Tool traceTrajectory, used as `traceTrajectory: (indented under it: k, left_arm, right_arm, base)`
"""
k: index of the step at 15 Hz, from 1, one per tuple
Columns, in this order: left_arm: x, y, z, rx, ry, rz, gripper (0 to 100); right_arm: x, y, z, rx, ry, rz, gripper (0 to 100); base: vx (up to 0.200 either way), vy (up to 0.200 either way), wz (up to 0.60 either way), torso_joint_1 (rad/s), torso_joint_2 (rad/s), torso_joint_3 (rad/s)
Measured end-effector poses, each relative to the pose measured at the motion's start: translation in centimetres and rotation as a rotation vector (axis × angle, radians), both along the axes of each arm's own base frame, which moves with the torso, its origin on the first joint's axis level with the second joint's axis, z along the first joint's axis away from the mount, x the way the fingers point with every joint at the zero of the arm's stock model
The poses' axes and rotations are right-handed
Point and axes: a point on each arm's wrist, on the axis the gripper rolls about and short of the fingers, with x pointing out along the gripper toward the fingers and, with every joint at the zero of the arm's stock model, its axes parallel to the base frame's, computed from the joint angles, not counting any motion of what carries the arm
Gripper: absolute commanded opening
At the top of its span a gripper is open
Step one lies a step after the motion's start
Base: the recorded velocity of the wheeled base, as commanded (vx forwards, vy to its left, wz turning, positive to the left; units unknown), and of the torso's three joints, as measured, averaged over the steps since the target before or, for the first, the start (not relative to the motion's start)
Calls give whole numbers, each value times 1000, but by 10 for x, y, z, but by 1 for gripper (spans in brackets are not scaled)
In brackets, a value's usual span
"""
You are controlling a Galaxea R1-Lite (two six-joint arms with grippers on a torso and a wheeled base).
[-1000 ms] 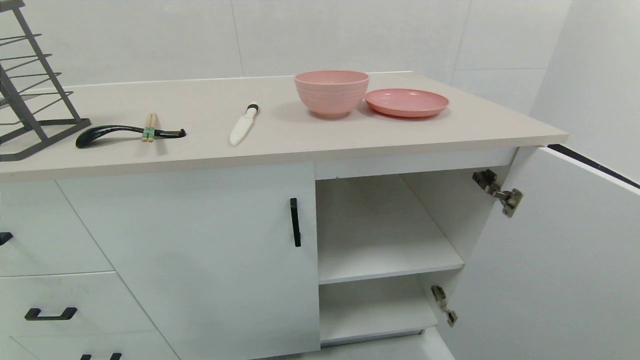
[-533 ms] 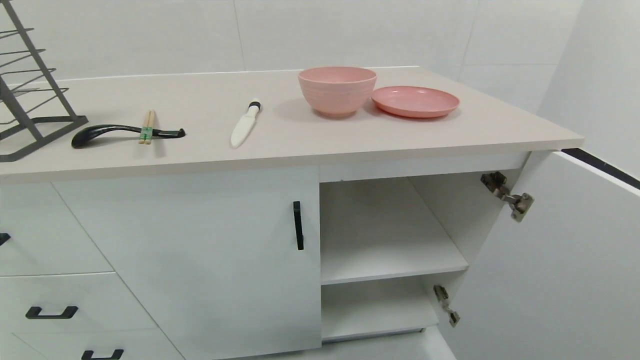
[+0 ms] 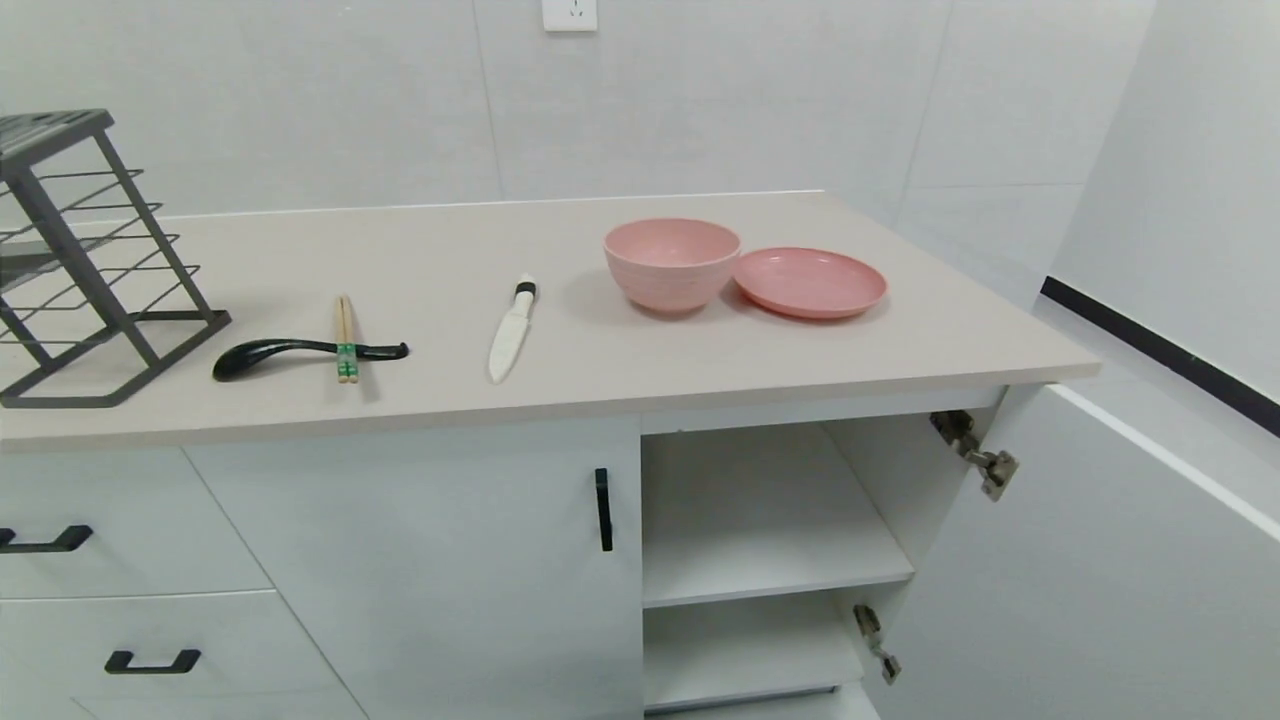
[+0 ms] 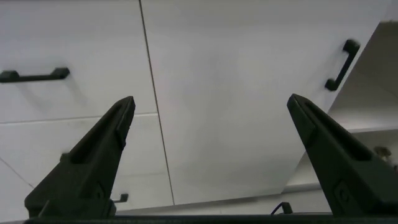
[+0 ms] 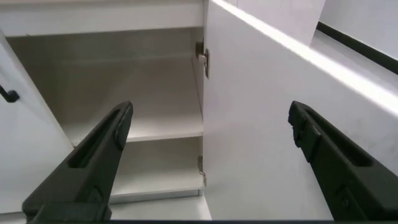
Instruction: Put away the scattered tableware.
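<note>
Tableware, namely bowl [image 3: 671,262], plate [image 3: 809,281], knife [image 3: 511,330], chopsticks [image 3: 345,325] and spoon [image 3: 300,352], lay on the countertop [image 3: 450,250] above the cabinet [image 3: 760,520], opened presumably to receive it, while left gripper [image 4: 211,102] and right gripper [image 5: 211,107] hung low, wide and empty.

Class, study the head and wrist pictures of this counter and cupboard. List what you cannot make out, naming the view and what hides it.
1. Rack: head view, cut off by the left edge.
2. Pink bowl: head view, its near wall hides the inside bottom.
3. Space behind the closed door: head view, the door covers it.
4. Lower shelf: head view, the shelf above hides its back part.
</note>
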Motion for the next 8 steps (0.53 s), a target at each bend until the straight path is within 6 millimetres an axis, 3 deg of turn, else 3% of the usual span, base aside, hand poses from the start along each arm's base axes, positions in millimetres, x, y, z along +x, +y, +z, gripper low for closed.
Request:
traceTrajectory:
  k: [5,8]
  left_arm:
    - [0,0,0,0,0,0,100]
    - [0,0,0,1,1,0,100]
  right_arm:
    - [0,0,0,0,-1,-1,100]
    - [0,0,0,0,1,0,100]
  base:
    - [0,0,0,160,-481,-219]
    - [200,0,0,390,-496,-233]
